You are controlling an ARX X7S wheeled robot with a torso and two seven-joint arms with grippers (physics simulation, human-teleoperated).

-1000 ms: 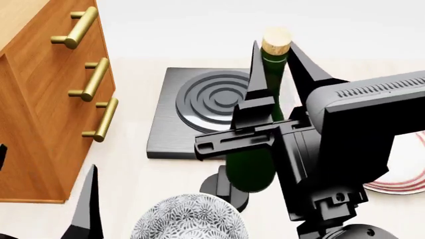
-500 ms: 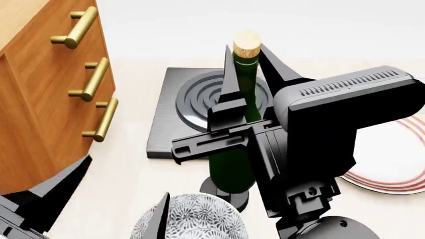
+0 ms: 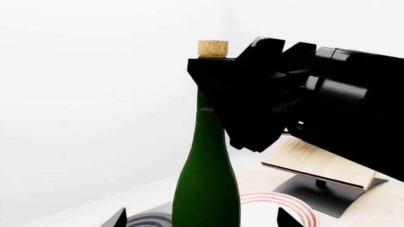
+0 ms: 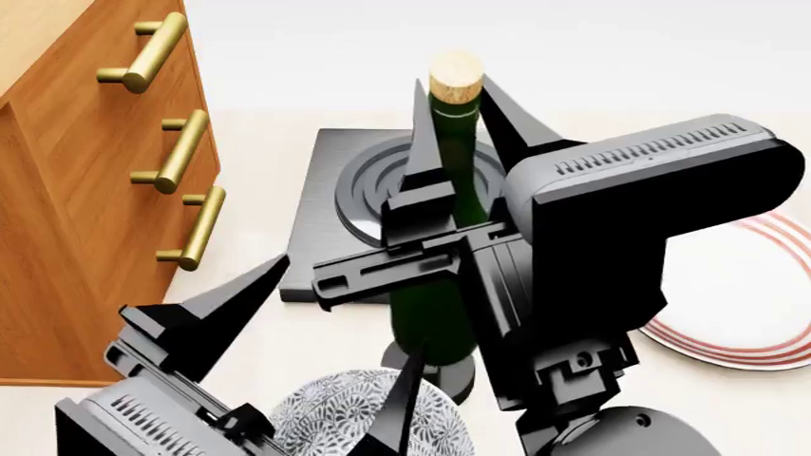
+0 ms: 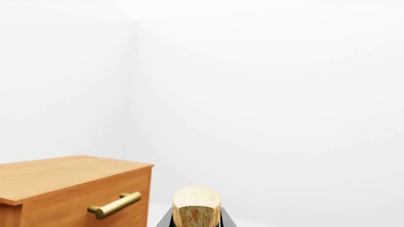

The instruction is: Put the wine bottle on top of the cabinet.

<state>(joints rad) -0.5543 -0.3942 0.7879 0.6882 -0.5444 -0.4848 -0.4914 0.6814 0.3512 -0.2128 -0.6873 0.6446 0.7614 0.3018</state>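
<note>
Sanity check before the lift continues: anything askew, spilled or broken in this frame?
Nothing stands out. The wine bottle is upright and corked in the right gripper, with no spill. The plate, patterned bowl and cabinet look intact.

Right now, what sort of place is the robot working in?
Probably a simulated kitchen or dining corner with plain white walls. A dark green wine bottle stands by a black hob plate with ring marks, a red-rimmed plate and a patterned bowl, beside a wooden cabinet with brass handles.
</note>
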